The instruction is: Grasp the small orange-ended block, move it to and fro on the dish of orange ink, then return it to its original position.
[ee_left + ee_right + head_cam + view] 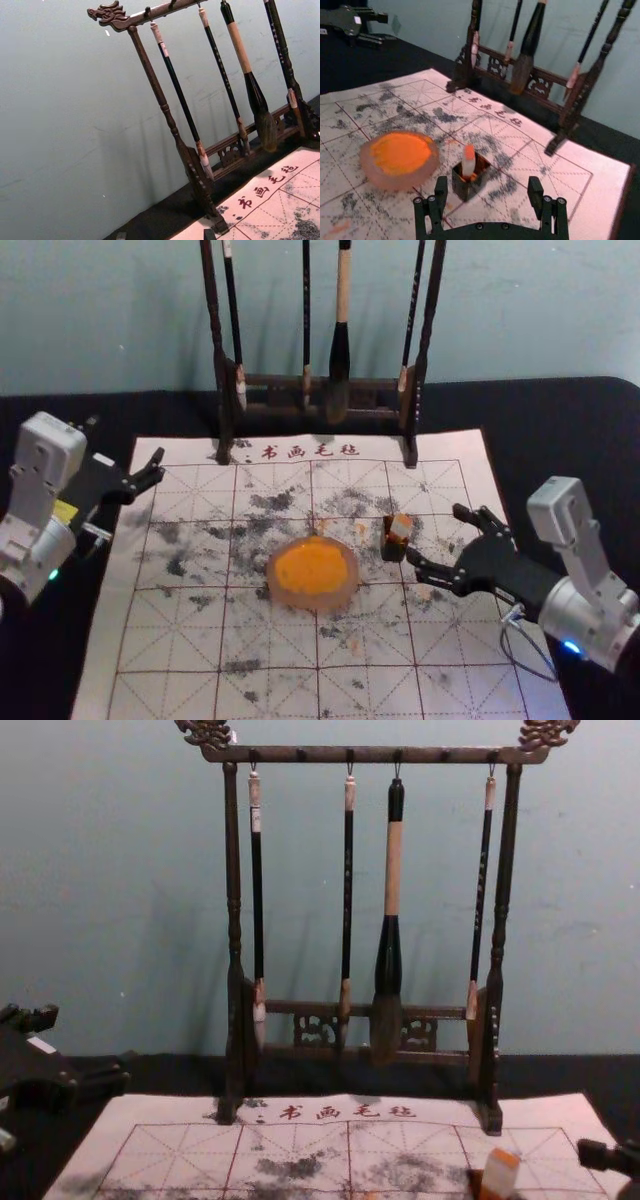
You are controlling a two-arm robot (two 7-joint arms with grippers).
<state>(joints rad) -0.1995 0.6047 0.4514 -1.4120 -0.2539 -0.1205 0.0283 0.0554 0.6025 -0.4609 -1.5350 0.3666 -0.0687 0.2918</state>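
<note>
The small whitish, orange-ended block (468, 163) stands in a dark square box (464, 190) beside the round dish of orange ink (350, 596), probably propped for easy grasping by the nearby open right hand (435, 533), the open left hand (125, 442) parked at left.

The head view looks forward and steeply down at the mat (170, 660), with the brush rack (222, 380) at upper centre. The chest view faces the rack low, level and nearer. The left wrist view looks aslant, mat at lower right; the right wrist view looks low across the mat, close to the dish (375, 175). All four share the mat's lettered edge.
</note>
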